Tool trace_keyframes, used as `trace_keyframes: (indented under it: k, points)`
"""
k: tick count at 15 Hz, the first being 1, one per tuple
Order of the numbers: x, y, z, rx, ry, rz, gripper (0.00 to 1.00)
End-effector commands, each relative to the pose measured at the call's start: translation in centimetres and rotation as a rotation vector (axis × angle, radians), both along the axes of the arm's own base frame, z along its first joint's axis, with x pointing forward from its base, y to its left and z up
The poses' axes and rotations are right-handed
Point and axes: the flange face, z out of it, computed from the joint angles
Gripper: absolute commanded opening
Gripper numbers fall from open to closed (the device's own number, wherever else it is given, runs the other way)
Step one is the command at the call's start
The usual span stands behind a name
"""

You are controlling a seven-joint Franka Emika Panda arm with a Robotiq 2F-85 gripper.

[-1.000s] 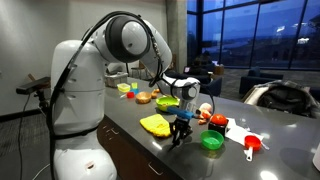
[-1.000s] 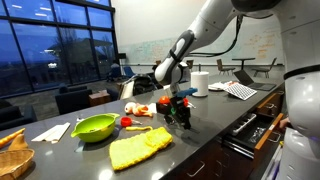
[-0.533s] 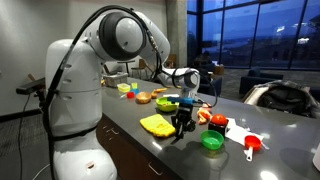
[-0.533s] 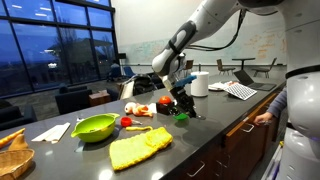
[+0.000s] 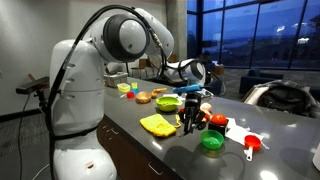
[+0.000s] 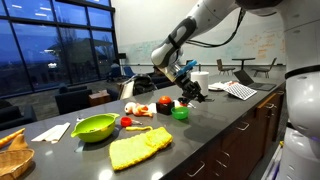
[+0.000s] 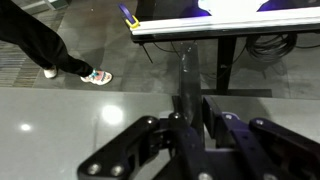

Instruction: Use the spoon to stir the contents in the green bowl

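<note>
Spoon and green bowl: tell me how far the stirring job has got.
Done: the spoon looks clamped in the hand, lifted off the counter. In hand: the hand hangs beside the green bowl, not over it. Left: dip the spoon into the bowl and stir.
</note>
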Motion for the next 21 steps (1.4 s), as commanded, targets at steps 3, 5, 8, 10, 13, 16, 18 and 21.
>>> trace_keyframes:
  k: [3,5,8,10,13,16,18,21]
  points:
    - [2.2,-2.6,-1.1,-0.105,0.126,-0.015,0.06]
    - [3.0,-3.2,-2.2,-0.123,0.165,-0.013,0.06]
    - [4.4,-3.8,-4.0,-0.132,0.206,-0.001,0.06]
    - [5.5,-4.0,-5.1,-0.131,0.224,0.009,0.06]
    - [7.0,-4.0,-6.5,-0.120,0.249,0.027,0.06]
    - [8.4,-4.2,-7.9,-0.104,0.269,0.044,0.06]
    - [9.2,-4.2,-8.6,-0.090,0.278,0.055,0.06]
    - [10.1,-4.0,-9.7,-0.069,0.295,0.068,0.06]
